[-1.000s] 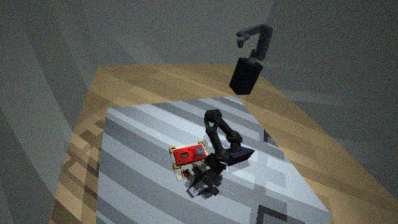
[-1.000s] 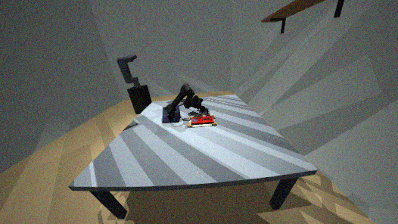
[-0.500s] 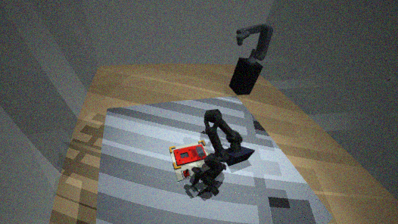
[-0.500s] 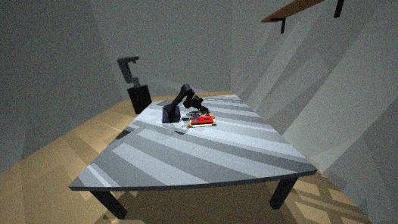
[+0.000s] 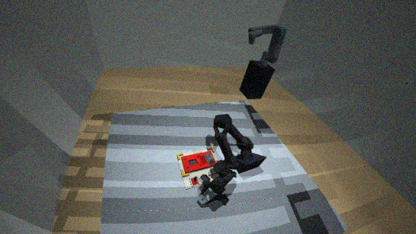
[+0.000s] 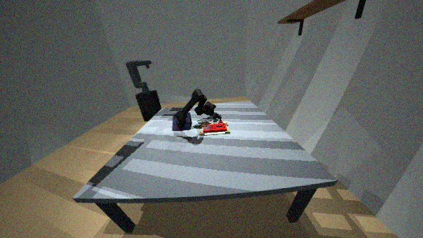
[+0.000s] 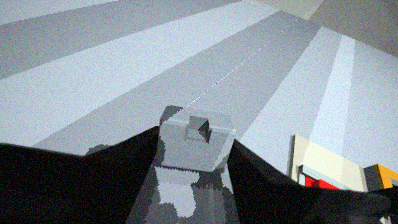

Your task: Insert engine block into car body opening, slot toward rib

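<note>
The grey engine block (image 7: 192, 150) (image 5: 203, 199) is between my fingers, with a small square slot in its upper face in the wrist view. My gripper (image 7: 194, 137) (image 5: 203, 195) is shut on it, off the near side of the cream tray and away from the car body. The red car body (image 5: 200, 161) (image 6: 215, 128) lies flat in the tray, with dark openings in its top; only a red sliver (image 7: 322, 185) shows in the wrist view. The rib and which way the slot faces it are too small to tell. The block is hidden in the exterior view.
The cream tray (image 7: 327, 159) has yellow corner pieces (image 5: 184, 173) around the car body. A small red part (image 5: 194, 181) lies at the tray's near end. My arm's base (image 5: 251, 162) (image 6: 182, 121) stands beside the tray. A black pedestal (image 5: 257, 80) (image 6: 148, 105) with another arm stands beyond the table.
</note>
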Available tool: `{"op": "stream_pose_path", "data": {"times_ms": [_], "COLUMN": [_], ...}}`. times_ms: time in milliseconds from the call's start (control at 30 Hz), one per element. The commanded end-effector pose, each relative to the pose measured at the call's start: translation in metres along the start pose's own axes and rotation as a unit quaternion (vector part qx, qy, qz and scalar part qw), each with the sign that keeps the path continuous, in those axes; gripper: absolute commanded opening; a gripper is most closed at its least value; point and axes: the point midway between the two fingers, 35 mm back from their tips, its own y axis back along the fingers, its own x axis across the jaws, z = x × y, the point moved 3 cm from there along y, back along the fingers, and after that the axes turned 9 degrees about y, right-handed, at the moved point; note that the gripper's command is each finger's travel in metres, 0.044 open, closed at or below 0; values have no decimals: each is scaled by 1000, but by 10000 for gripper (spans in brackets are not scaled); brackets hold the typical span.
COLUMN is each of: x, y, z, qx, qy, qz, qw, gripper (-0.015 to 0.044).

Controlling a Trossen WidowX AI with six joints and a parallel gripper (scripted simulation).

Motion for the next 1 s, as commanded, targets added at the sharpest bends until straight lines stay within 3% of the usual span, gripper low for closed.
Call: {"op": "stream_pose_path", "data": {"times_ms": [0, 33, 600, 967], "x": [0, 0, 0, 0], "y": [-1, -1, 0, 19], "z": [-3, -3, 0, 6], "qx": [6, 6, 0, 6], "qy": [0, 0, 0, -1], "qz": [-1, -1, 0, 0], "qw": [1000, 1000, 1000, 1000], "gripper": [0, 0, 440, 440]}}
